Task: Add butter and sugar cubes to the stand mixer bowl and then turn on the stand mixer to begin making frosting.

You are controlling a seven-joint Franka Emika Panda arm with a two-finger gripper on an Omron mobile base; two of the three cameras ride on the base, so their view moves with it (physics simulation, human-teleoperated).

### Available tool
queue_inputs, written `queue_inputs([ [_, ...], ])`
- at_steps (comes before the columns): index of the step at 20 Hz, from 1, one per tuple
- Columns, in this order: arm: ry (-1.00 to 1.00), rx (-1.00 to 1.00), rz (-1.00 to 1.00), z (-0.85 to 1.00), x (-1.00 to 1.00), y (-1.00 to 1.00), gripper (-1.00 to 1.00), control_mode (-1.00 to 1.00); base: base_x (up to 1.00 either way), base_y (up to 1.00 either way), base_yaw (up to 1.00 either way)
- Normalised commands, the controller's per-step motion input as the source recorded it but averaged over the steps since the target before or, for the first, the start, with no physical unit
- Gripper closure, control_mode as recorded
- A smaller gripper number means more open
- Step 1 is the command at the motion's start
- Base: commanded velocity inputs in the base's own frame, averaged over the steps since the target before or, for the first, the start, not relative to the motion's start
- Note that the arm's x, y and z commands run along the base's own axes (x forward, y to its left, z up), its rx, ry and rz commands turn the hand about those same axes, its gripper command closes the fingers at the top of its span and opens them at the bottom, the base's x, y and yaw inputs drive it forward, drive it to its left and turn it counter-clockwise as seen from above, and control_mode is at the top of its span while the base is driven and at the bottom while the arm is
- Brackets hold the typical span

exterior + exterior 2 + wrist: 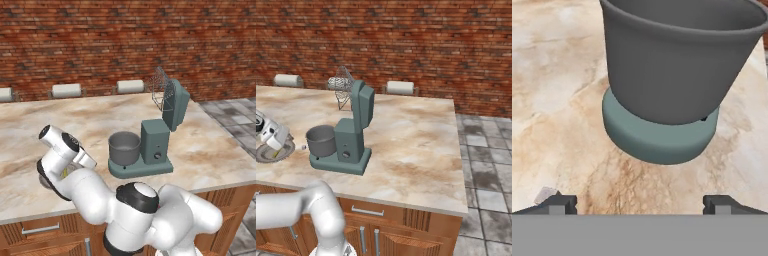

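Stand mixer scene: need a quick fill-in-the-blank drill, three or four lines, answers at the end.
1. The stand mixer has its head tilted ____, whisk clear of the bowl.
2. The stand mixer bowl sits on the mixer's flat ____.
3. The gripper faces the bowl with its fingers spread ____.
4. Behind the counter runs a wall of red ____.

Missing words: up; base; open; brick

Grey plate (287,149) on marble counter (406,145)
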Motion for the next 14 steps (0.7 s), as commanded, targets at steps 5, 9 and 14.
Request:
queue_inputs([
  [5, 0.0, 0.0, 0.0, -0.27, 0.13, 0.01, -1.0, -1.0, 0.0, 0.0, 0.0],
  [9, 0.0, 0.0, 0.0, -0.22, 0.2, 0.08, -1.0, -1.0, 0.0, 0.0, 0.0],
  [14, 0.0, 0.0, 0.0, -0.06, 0.3, 0.14, -1.0, -1.0, 0.0, 0.0, 0.0],
])
